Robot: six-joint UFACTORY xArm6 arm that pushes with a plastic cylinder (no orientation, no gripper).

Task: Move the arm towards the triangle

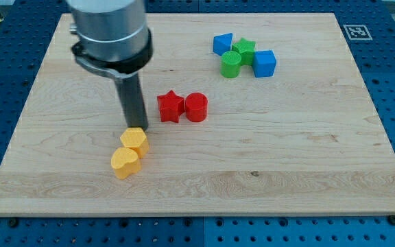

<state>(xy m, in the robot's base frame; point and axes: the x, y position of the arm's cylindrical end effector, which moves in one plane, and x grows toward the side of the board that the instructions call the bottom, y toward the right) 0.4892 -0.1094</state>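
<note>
Blue triangle is found near the view's top, right of centre, at the left end of a tight cluster on the wooden bench. Its outline is small in this view. One corner seems to be turned toward the view's lower left, but neither that direction nor a long axis can be made out with certainty.

From the view's left, a yellow heart is seen first, touching a yellow hexagon set just above and to its right. The tool, a straight dark rod, is lowered onto the bench directly behind the hexagon. Its tip is placed at the hexagon's upper edge, and contact cannot be confirmed. No jaws are carried by the tool, so nothing is clasped by it.

Further right, a red star and a red cylinder are set side by side, touching or nearly so.

The triangle lies well apart from the tip, toward the view's upper right, beyond the red pair. A green cylinder is pressed close below it, a green star just to its right, and a blue cube closes the cluster on the right.
</note>
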